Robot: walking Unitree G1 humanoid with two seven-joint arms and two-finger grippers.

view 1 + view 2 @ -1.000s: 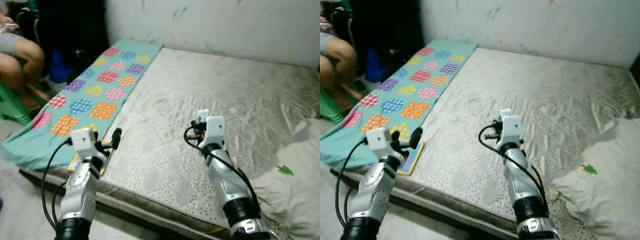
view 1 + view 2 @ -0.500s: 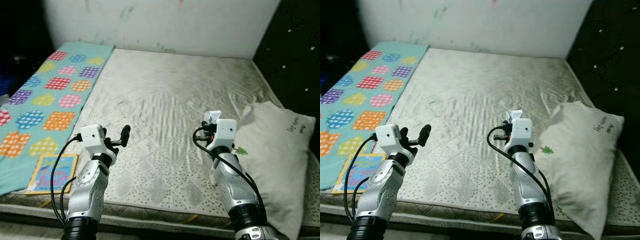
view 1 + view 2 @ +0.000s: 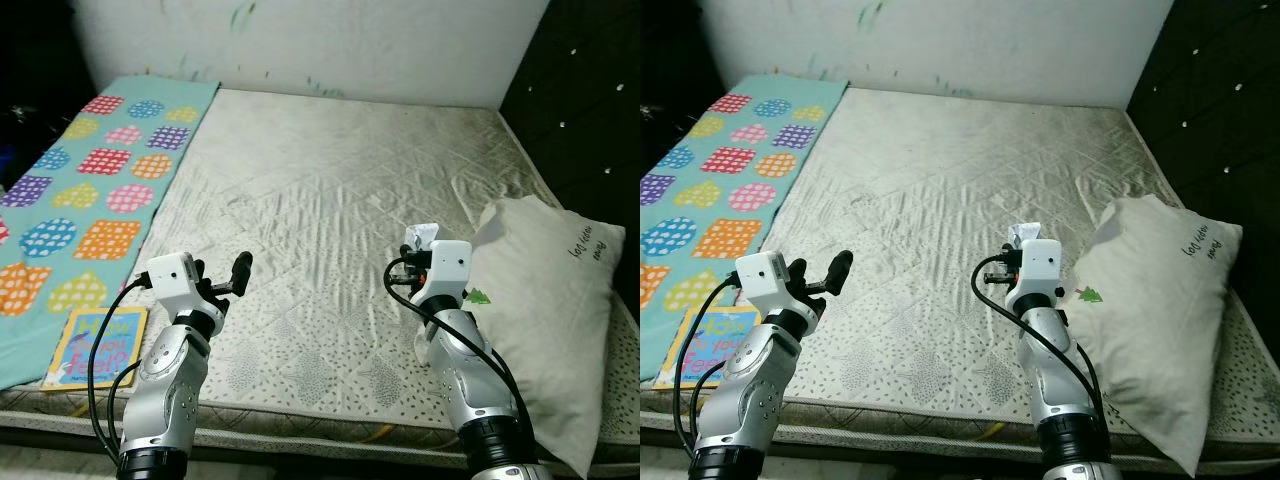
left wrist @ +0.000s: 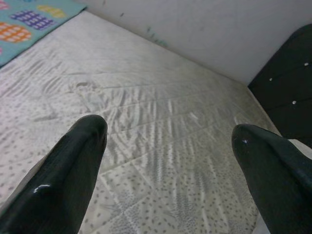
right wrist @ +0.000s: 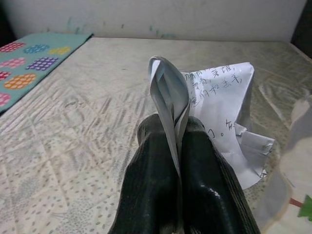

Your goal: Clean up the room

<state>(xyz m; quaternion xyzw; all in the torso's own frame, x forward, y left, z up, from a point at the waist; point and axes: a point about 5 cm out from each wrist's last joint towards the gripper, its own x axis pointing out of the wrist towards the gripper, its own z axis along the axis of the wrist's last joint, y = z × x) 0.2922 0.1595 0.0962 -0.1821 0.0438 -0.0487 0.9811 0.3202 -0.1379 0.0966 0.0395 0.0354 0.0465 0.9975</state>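
A crumpled white paper (image 5: 219, 97) with handwriting is pinched in my right gripper (image 5: 173, 134), whose fingers are shut on it. In the eye views that paper (image 3: 420, 236) sticks up from the right gripper (image 3: 414, 250), held over the middle of the grey mattress (image 3: 330, 170). My left gripper (image 3: 222, 273) hovers above the mattress near its front left part; its two black fingers (image 4: 80, 151) stand wide apart with nothing between them. A colourful children's book (image 3: 95, 345) lies at the mattress's front left corner.
A teal blanket (image 3: 90, 190) with coloured patches runs along the mattress's left side. A grey pillow (image 3: 550, 300) with a small green tree print lies on the right edge. A dark padded headboard (image 3: 590, 100) rises at the right, a pale wall (image 3: 330, 40) behind.
The camera has swung to the right: the seated person at the left has left the picture and the pillow and headboard have come in. Both arms have swung with it.
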